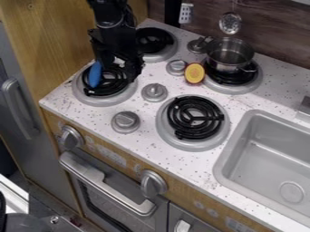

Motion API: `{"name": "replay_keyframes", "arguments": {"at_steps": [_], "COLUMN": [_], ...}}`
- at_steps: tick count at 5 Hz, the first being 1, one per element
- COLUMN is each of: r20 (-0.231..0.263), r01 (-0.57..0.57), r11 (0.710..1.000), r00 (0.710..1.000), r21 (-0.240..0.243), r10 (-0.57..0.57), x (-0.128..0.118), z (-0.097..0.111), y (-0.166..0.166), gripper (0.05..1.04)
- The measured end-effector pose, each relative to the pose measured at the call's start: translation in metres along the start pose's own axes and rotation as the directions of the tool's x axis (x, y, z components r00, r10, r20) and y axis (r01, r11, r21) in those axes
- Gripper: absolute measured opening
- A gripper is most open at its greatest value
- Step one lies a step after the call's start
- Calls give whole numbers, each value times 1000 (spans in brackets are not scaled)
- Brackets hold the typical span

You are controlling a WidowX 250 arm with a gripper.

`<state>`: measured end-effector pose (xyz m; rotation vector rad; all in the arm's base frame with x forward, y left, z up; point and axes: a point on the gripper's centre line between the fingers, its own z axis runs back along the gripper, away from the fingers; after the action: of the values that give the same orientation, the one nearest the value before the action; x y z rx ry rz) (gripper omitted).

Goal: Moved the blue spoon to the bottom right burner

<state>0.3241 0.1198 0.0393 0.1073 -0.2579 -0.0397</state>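
"Gripper (122,69) first: where've we got it?"

"Top L of the cam view, hanging down over the front-L burner (107,100), nr the counter's (57,97) L corner. It's spread open, but we can't tell how wide, or if it's pinching anything."

"OK. And our blue spoon (95,74)?"

"Just beside the gripper, L side, tilted a bit, over the L part of that same burner. Touching the gripper or apart, we can't say. Rest of the spoon's hidden from us."

"Bottom R burner (195,118), then?"

"Nr the counter's front edge, b/w the front-L one & the sink (220,168). Black coil, grey rim. Spoon's well apart from it."

"What've we got along the back?"

"Back-L burner (151,58) behind the arm, partly hidden. Back-R burner (233,89) w/ a metal pot (229,64) on it, upright. Cut yellow fruit (194,73), dark-red skin, just L of the pot."

"Knobs?"

"Four grey ones on the counter: one (154,92) b/w the two front burners, one (126,122) nearer the front edge, one (176,67) L of the fruit, one (197,45) nr the back edge, L of the pot. Slotted spatula (186,13) & round skimmer (230,22) hang on the wall behind, too."
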Motion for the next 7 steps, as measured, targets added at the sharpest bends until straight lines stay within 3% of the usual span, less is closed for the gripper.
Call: {"name": "replay_keyframes", "arguments": {"at_steps": [1, 2, 4, 6, 7], "r20": [-34, -75, -93, -175, -208], "r01": [-6, -51, -174, -233, -266], "r11": [1000, 999, 984, 972, 964], "r00": [999, 996, 980, 956, 943], "r21": [-14, -2, 31, 31, 1], "r10": [6, 50, 176, 235, 260], "x": [-7, -3, 0, -8, -9], "z": [-10, -25, -39, -75, -95], "y": [-2, 17, 71, 88, 85], "gripper": [998, 997, 997, 997, 997]}}
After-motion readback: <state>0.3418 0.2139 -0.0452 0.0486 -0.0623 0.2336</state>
